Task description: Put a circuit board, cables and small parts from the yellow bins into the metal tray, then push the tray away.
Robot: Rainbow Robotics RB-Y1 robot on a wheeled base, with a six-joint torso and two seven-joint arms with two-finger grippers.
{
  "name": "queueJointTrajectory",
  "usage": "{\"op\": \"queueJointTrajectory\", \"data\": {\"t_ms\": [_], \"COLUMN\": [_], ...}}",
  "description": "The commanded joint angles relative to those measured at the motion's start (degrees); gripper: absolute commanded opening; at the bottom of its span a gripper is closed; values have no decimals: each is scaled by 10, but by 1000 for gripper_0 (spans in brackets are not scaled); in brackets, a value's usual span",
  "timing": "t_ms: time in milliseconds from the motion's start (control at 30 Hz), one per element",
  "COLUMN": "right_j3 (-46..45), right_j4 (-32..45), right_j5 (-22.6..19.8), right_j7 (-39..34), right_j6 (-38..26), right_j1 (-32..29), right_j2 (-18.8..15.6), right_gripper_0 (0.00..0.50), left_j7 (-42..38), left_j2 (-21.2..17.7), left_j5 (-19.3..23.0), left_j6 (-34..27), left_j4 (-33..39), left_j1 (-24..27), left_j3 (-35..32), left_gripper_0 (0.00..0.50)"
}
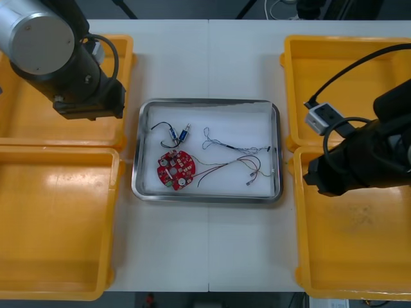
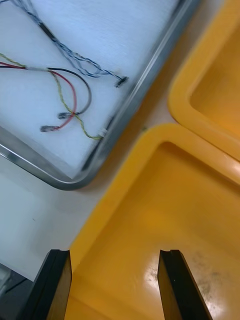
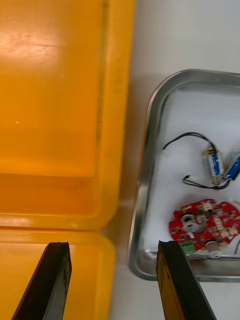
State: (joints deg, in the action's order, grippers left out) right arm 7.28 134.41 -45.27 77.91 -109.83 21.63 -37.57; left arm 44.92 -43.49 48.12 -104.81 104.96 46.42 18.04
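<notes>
My left gripper [image 3: 112, 247], spread empty over the left yellow bins [image 3: 55, 125], sees the red circuit board [image 3: 204, 230] in the metal tray [image 3: 142, 200]; my right gripper [image 2: 114, 255], also spread, sees the cables [image 2: 75, 100] there.

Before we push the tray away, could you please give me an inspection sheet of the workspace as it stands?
Surface: light table.
Job's things: metal tray, white inside, between four yellow bins; red circuit board and small metal parts lie in it.
Clutter: nothing seen.
Grippers: left gripper, jaws open, above the left bins' adjoining rims beside the tray; right gripper, jaws open, above the near right bin's corner.
Cables: blue and white cable, red and yellow cable and black cable, all inside the tray.
Surroundings: dark floor beyond the table's far edge.
</notes>
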Motion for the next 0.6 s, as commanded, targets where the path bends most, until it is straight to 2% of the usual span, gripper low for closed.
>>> {"op": "queueJointTrajectory", "data": {"t_ms": [33, 300, 467, 600], "right_j3": [91, 225, 279, 337], "right_j4": [17, -23, -60, -104], "right_j5": [26, 62, 77, 106], "right_j7": [-20, -1, 56, 126], "right_j6": [-2, -2, -2, -2], "right_j1": [69, 138, 173, 208], "right_j2": [0, 42, 68, 104], "right_gripper_0": [500, 500, 500, 500], "left_j7": [104, 180, 219, 252], "left_j2": [-34, -39, -52, -63], "left_j5": [13, 15, 22, 30], "left_j6": [-11, -28, -28, -30], "left_j4": [24, 24, 31, 59], "left_j1": [-38, -84, -119, -172], "left_j3": [-59, -121, -159, -216], "left_gripper_0": [500, 500, 500, 500]}}
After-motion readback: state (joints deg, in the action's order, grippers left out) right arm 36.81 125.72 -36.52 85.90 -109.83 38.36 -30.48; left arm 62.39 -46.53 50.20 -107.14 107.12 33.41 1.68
